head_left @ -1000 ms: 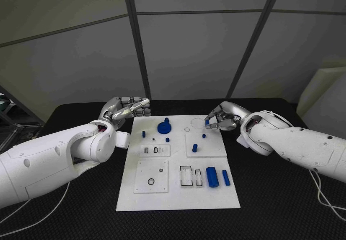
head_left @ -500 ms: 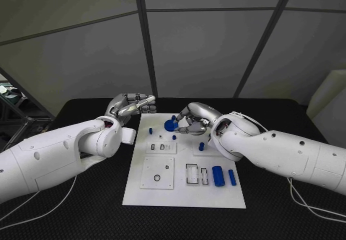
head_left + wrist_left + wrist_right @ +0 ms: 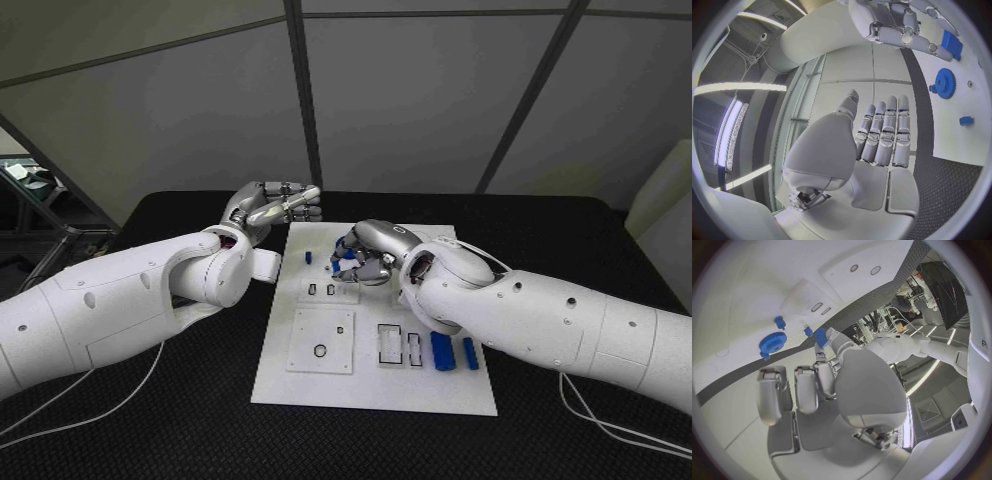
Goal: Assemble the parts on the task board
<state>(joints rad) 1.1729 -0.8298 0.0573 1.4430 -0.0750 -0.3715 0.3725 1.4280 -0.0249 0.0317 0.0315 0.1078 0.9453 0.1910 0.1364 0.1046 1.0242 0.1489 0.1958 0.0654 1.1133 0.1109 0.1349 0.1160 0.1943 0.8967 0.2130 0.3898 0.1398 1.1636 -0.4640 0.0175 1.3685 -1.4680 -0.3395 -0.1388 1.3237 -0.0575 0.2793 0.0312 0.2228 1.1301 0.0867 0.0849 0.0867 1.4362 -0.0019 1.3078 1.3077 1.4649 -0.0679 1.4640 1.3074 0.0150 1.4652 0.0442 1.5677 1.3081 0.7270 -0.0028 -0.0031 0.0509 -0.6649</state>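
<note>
Two silver hands work over the white task board (image 3: 378,385) on the black counter (image 3: 577,240). The right hand (image 3: 364,258) reaches across to the board's far left part and pinches a small blue block (image 3: 821,337) at its fingertips, apparently carrying it toward one of the sockets there (which one cannot be told). The left hand (image 3: 274,208) hangs off the board's far left corner, fingers straight and side by side, holding nothing, seemingly kept clear of the work. A toothed blue gear (image 3: 772,342) lies flat on the smooth plate near the right hand, with little blue pegs (image 3: 309,258) beside it; two plain blue bars (image 3: 456,352) rest by the rectangular slots (image 3: 401,344) toward the near edge.
</note>
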